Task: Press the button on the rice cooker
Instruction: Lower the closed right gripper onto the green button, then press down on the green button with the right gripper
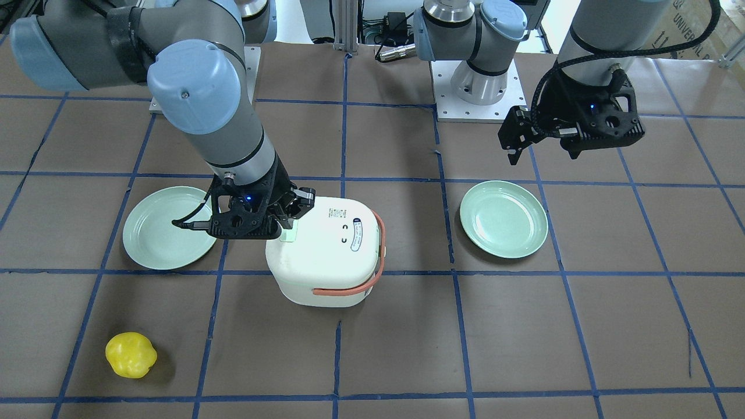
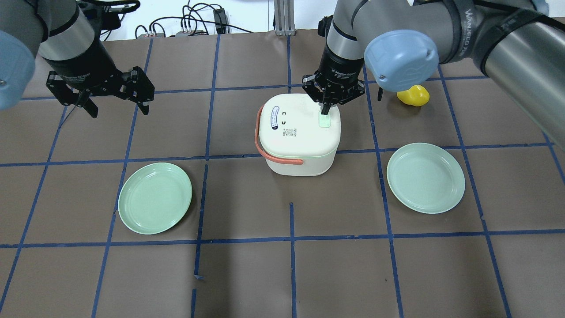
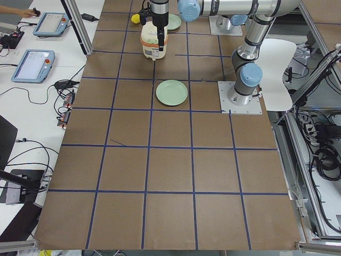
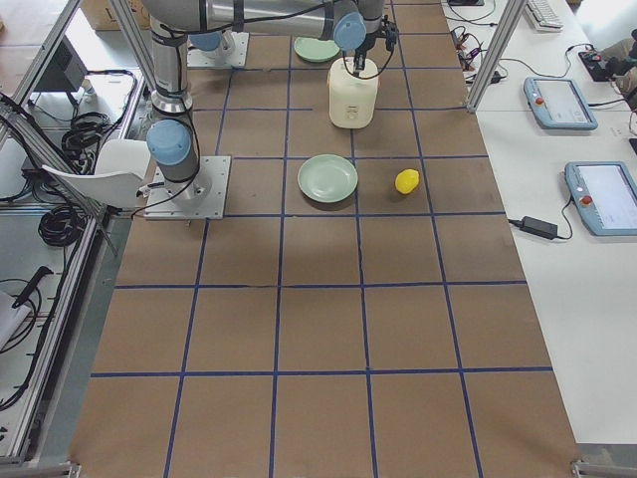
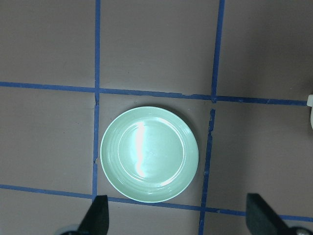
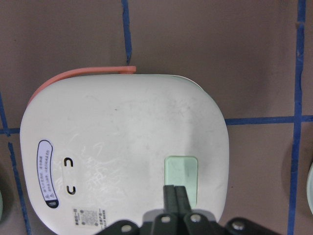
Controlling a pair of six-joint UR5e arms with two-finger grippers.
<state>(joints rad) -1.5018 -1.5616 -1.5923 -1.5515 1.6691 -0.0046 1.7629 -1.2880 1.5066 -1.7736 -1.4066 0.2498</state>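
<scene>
right wrist-mounted | white rice cooker (image 6: 122, 147), pale green button (image 6: 181, 172) | right tool (image 6: 175, 191) clenched over it

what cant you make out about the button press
Right wrist view: the right gripper overlaps the button, so contact is hidden.
Overhead view: print on the rice cooker label is too small.
Left wrist view: the left gripper is cut off by the bottom edge.

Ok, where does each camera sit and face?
Front-facing: across table, facing robot; right gripper, left gripper, rice cooker.
Overhead: behind the robot, looking down; both grippers.
Exterior left: table's left end, looking along; far right arm.
Exterior right: opposite end; near right arm.
Left wrist: down on plate; its fingertips.
Right wrist: down on button; shut fingers.
Shared: front-facing and overhead, yellow toy.
</scene>
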